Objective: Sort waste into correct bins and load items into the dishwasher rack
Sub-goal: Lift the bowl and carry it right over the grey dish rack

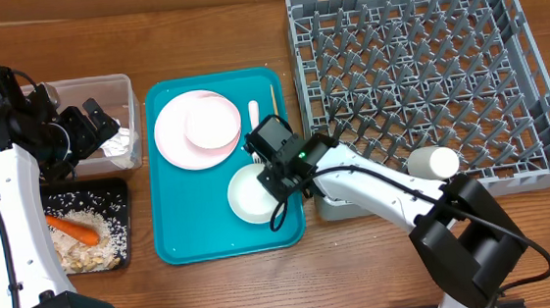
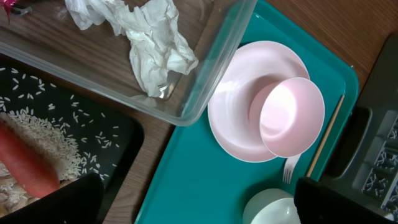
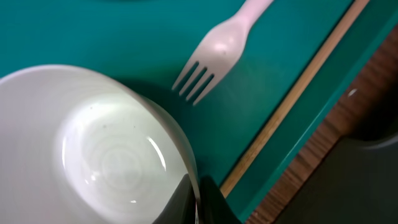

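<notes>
Our right pincer (image 3: 198, 202) is pinched tight on the rim of the white bowl (image 3: 106, 149) over the teal tray (image 3: 93, 31); we cannot tell whether the bowl is lifted. The fork (image 3: 217, 53) and one chopstick (image 3: 292, 99) lie just beyond, both cut off by the frame. Our left pincer (image 2: 202, 202) gapes wide and empty near the corner of the clear tub (image 2: 205, 81), where a tissue (image 2: 152, 53) lies. The carrot (image 2: 25, 168) and rice (image 2: 43, 134) in the black tray (image 2: 121, 146) show only partly. The pink bowl (image 2: 292, 115) rests on the plate (image 2: 233, 124). Our right arm hides the near corner of the rack (image 1: 406, 75).
</notes>
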